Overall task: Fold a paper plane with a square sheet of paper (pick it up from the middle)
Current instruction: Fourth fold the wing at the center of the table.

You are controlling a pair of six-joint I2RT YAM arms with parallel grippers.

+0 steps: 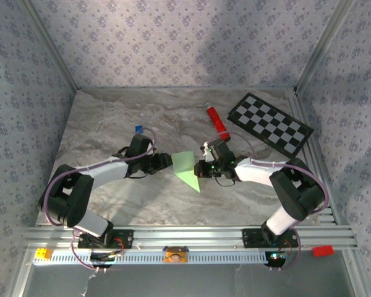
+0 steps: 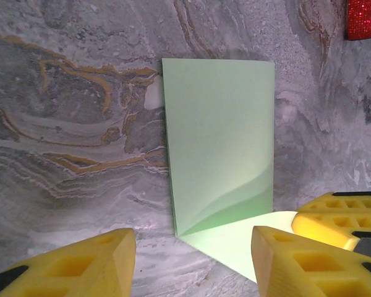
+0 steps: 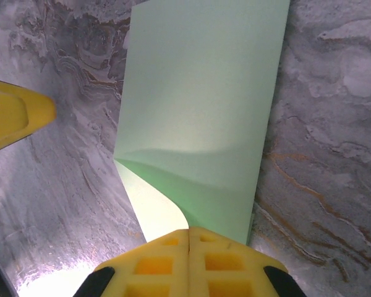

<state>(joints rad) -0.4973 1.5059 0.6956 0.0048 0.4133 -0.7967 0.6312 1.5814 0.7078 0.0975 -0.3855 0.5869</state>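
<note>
- The green paper (image 1: 187,166) sits mid-table between the grippers, partly lifted, with one corner pointing to the near edge.
- The right gripper (image 1: 201,167) meets its right edge, and the left gripper (image 1: 167,162) is just beside its left edge (contact unclear).
- A red tube (image 1: 217,122) and a checkerboard (image 1: 269,124) lie far right.

- Left black-and-white jointed arm (image 1: 93,179), lower left of the top view, with a purple cable looped alongside.
- Right black-and-white jointed arm (image 1: 278,185), lower right, cabled alike.
- Yellow plastic fingers (image 3: 164,263) with grid-like recesses and black trim.

Soft light, glare on paper (image 3: 151,210)

Floral-papered walls (image 1: 173,37), marbled tabletop (image 1: 105,124)
</note>
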